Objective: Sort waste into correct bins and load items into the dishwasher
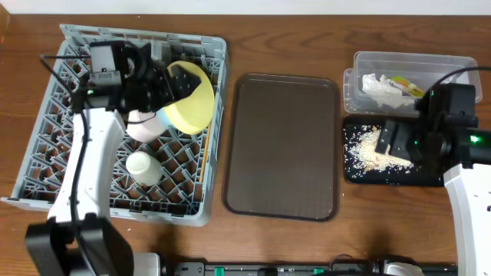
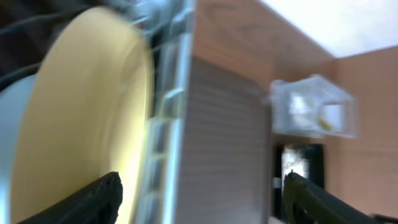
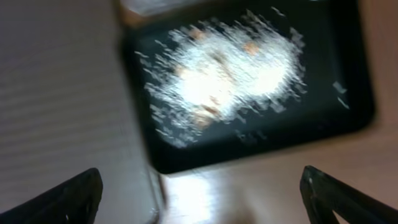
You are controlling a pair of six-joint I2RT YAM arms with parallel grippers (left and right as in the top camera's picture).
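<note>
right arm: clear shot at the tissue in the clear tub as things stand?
Probably yes. The right gripper hangs open over the black tray, just beside the clear tub. The tub has no lid, the tissue lies uncovered inside, and nothing stands between.

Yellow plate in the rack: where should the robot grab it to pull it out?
Probably its top rim, from above. The plate stands tilted on edge in the grey rack, so the thin rim sticks up, easy to pinch; its lower part sits among the pegs.
</note>
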